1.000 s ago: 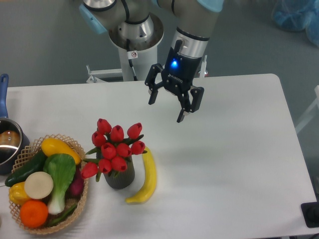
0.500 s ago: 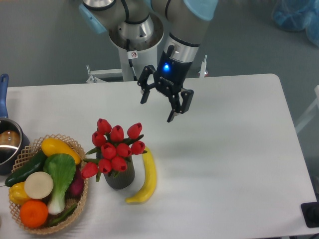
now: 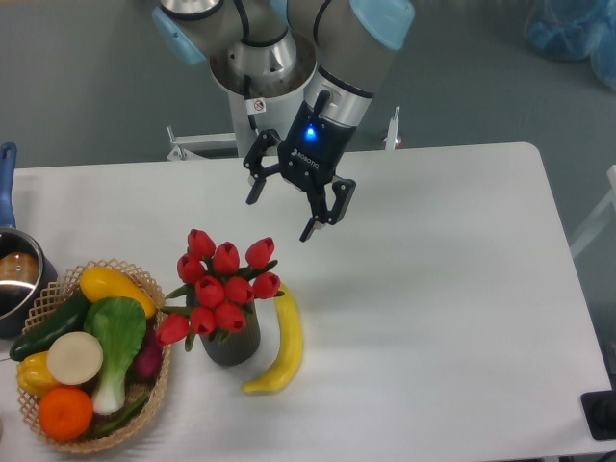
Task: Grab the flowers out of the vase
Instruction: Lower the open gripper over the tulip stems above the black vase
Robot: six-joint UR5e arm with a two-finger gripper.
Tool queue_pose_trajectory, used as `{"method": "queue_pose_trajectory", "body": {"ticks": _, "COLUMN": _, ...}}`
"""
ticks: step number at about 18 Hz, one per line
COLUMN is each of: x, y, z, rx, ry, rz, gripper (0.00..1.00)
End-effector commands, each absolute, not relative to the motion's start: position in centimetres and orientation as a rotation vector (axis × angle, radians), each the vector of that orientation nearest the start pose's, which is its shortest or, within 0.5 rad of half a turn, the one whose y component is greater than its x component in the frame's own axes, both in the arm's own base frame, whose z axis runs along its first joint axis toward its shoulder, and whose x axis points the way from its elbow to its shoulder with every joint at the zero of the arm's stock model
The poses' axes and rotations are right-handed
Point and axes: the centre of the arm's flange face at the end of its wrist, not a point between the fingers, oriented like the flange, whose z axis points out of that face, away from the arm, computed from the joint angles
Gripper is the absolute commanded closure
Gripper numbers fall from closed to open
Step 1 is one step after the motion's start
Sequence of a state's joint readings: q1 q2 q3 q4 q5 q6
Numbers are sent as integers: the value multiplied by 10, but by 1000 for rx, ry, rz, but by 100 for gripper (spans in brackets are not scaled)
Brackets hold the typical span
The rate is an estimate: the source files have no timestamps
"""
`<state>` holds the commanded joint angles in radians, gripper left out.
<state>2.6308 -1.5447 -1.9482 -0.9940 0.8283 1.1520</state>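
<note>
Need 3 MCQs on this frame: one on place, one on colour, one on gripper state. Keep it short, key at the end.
1. Where does the banana lie?
A. in the wicker basket
B. on the table just right of the vase
C. under the gripper

2. What colour are the tulip buds?
A. yellow
B. white
C. red

3. How is the gripper?
A. open, holding nothing
B. shut on the flowers
C. shut on the banana

Key:
1 B: it rests on the table beside the vase, outside the wicker basket.
2 C: the flowers in the vase are all red buds.
3 A: the gripper hangs above the flowers, up and to the right of them in the picture, with its fingers spread and nothing between them.
</note>
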Motion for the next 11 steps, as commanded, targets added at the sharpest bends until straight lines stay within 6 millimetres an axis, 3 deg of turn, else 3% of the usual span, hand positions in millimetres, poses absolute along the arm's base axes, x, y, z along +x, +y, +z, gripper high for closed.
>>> {"method": "queue_pose_trajectory", "body": {"ticks": 5, "x": -321, "y": 409, "z": 399, "rx": -2385, "ry": 210, "rz": -161, "gripper": 0}}
{"method": "queue_pose_trajectory", "body": {"ticks": 7, "x": -335, "y": 420, "z": 396, "rx": -2374, "ry": 217, "rz": -156, "gripper": 0}}
{"method": "queue_pose_trajectory", "body": {"ticks": 9, "x": -338, "y": 435, "z": 392, "rx": -2372, "ry": 245, "rz": -167, "gripper": 0}}
{"method": "queue_pose_trajectory", "body": {"ticks": 11, "x": -341, "y": 438, "z": 385, "rx": -2376, "ry": 244, "rz": -180, "gripper": 0}}
